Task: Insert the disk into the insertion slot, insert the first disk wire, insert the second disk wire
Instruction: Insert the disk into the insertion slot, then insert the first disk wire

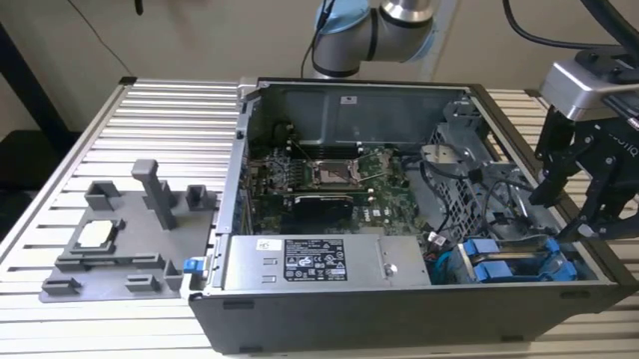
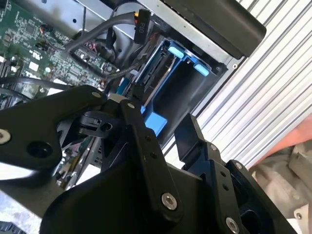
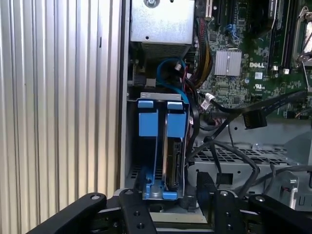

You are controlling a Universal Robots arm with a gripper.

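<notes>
Over on the exterior view's right, the gripper [image 1: 564,217] hangs above a corner of the open computer case [image 1: 349,314], jaws part open and empty. In the first wrist view, the disk [image 3: 173,161] stands edge-on in the insertion slot [image 3: 175,96], beside the other blue-ended carrier [image 3: 147,122]. Its near blue end sits right between the fingertips [image 3: 132,204]. Touching or not, I cannot tell. A black cable connector [image 3: 253,118] lies loose, apart from the disk.

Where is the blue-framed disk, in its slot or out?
In. The disk stands on edge inside the insertion slot, with its blue frame seated beside the other blue carrier.
</notes>
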